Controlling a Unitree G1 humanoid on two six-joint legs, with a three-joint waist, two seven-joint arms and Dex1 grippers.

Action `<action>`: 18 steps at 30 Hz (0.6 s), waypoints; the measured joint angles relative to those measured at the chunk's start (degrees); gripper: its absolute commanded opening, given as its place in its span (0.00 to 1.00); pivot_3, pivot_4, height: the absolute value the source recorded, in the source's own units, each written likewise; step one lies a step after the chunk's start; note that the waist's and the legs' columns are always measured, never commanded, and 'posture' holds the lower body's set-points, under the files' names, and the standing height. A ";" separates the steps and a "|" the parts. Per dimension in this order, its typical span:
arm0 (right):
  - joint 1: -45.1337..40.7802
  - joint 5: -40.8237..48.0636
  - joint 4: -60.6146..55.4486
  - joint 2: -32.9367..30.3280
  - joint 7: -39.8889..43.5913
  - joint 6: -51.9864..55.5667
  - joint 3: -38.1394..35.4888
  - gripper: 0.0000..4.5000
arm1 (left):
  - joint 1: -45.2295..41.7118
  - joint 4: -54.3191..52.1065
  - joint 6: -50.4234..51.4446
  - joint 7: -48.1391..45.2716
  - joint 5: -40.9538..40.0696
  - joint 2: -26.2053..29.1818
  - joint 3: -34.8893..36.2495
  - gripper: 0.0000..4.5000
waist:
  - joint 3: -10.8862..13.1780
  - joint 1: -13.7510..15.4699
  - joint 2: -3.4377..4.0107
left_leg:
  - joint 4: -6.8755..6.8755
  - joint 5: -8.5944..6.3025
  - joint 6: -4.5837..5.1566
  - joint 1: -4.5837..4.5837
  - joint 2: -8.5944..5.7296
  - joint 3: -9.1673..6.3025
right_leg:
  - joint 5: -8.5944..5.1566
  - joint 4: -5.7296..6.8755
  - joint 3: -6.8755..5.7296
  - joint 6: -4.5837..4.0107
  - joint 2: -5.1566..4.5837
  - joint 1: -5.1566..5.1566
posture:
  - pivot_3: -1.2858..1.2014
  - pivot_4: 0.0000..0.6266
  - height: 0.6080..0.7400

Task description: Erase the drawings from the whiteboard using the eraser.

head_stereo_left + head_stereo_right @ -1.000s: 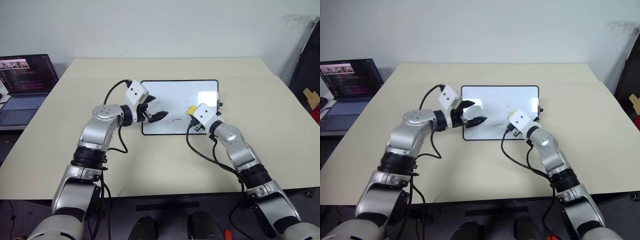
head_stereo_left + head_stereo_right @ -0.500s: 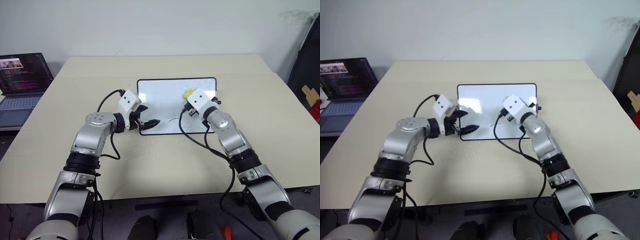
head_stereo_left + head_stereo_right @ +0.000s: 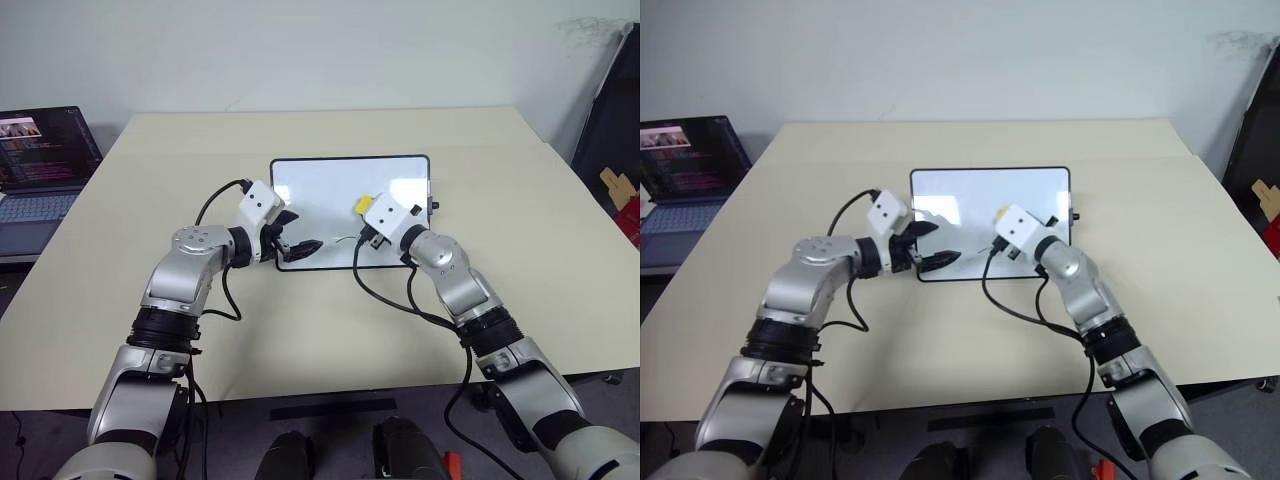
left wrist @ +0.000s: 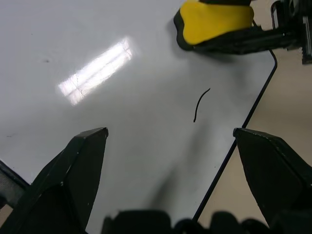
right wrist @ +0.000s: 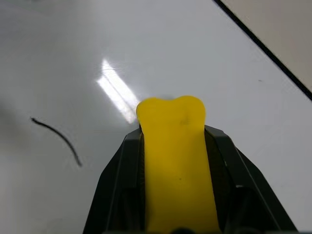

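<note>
The whiteboard (image 3: pixel 330 190) lies flat in the middle of the table. One drawing shows on it, a short curved black stroke (image 3: pixel 345 240) near the board's front edge, also seen in the wrist views (image 4: pixel 200 103) (image 5: pixel 58 139). My right gripper (image 3: pixel 366 208) is shut on the yellow eraser (image 3: pixel 364 204) over the board's right half, a little beyond and to the right of the stroke. The eraser's yellow block (image 5: pixel 171 146) sits between both fingers. My left gripper (image 3: pixel 300 247) stands open over the board's front left edge, its fingers (image 4: pixel 73 165) spread wide, nothing between them.
The beige table (image 3: pixel 300 330) has free room all around the board. An open laptop (image 3: pixel 45 160) stands off the table's left side. A dark object (image 3: pixel 610 120) leans at the far right.
The head view has shifted. My right gripper has carried the eraser a little to the left across the board. My left gripper has come down a little over the board's front left edge. The stroke remains.
</note>
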 measured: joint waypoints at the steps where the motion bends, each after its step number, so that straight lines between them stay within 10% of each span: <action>1: 0.00 -0.06 -0.16 0.10 0.18 0.45 0.02 0.29 | -0.01 0.00 0.00 0.00 0.00 -0.02 0.00 1.00 | 0.00 0.00 0.00 | 0.00 0.00 0.00 0.00 0.00 0.00 | 0.00 0.01 0.00 0.00 0.00 0.00 | 0.52 0.24 1.00; 18: 0.10 -1.06 -0.86 -0.67 -3.79 0.06 -1.77 0.29 | 0.00 -0.76 0.17 0.02 -0.09 -0.17 -0.01 1.00 | 0.04 0.59 -0.01 | -0.04 0.00 0.00 -0.11 -0.01 -0.04 | -0.01 -0.17 -0.04 0.00 -0.03 -0.03 | 0.52 0.24 1.00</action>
